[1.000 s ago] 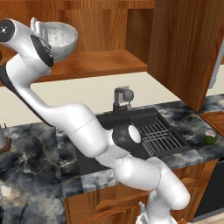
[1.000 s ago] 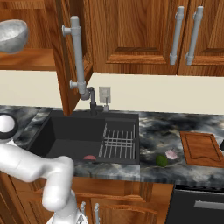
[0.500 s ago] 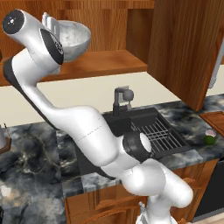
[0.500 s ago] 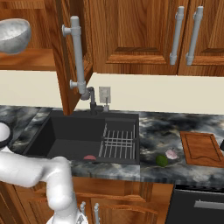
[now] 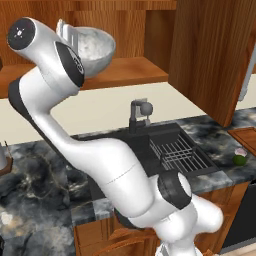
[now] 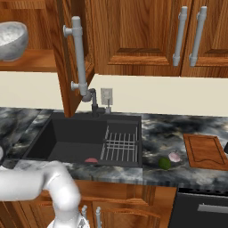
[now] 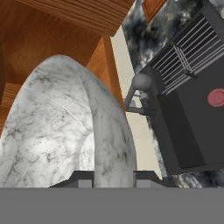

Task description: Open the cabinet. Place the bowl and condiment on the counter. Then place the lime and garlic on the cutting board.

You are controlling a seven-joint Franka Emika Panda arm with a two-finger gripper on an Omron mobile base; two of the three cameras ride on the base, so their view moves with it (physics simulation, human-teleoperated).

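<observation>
End effector [image 7: 113,177]: clamped on rim of bowl [image 5: 95,47]
Bowl: at open cabinet [image 5: 212,55] shelf
Lime [image 6: 164,163]: on tabletop [image 6: 162,133], touching garlic [image 6: 175,156]

The white arm rises from the base, bends at a dark elbow joint and reaches high up to the left, its wrist raised at cabinet height. The gripper [image 7: 113,178] is nearly closed, its two fingers [image 7: 83,179] clamped one on each side of the rim of the bowl [image 5: 95,47].
</observation>
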